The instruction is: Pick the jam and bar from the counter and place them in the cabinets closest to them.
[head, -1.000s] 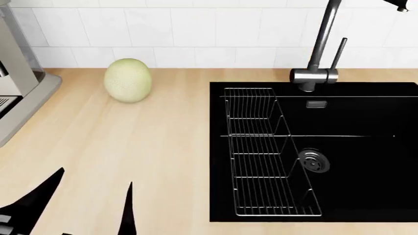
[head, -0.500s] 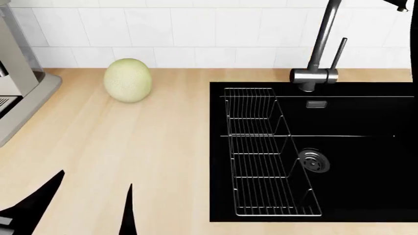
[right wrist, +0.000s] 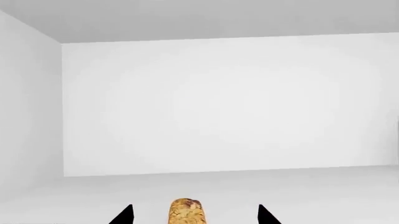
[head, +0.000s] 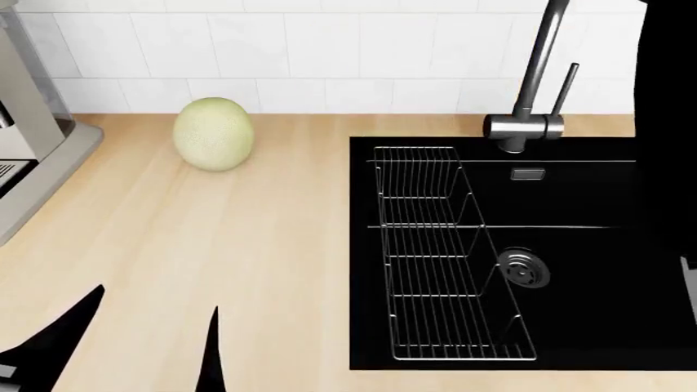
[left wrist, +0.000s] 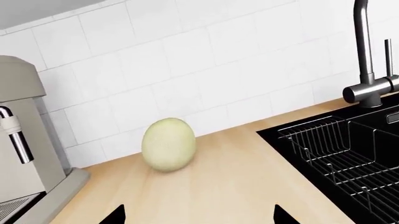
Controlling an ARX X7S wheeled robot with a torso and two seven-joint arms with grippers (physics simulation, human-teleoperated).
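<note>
In the right wrist view the bar (right wrist: 187, 213), golden-brown and grainy, lies end-on on the white floor of a cabinet (right wrist: 224, 107). My right gripper (right wrist: 194, 211) is open, with a clear gap between the bar and each fingertip. In the head view the right arm (head: 667, 122) shows only as a dark shape at the right edge. My left gripper (head: 160, 298) hangs open and empty over the counter (head: 250, 245) at the front left. The left wrist view shows the same gripper (left wrist: 196, 213) with bare counter (left wrist: 231, 177) between its fingers. The jam is out of view.
A pale-green melon (head: 212, 133) stands on the counter by the tiled wall. A grey coffee machine (head: 28, 139) sits at the far left. A black sink (head: 588, 204) with a wire rack (head: 441, 253) and a dark faucet (head: 534, 82) fills the right.
The right arm's dark shape has come into the head view along the right edge and now covers part of the sink. The left gripper has barely moved.
</note>
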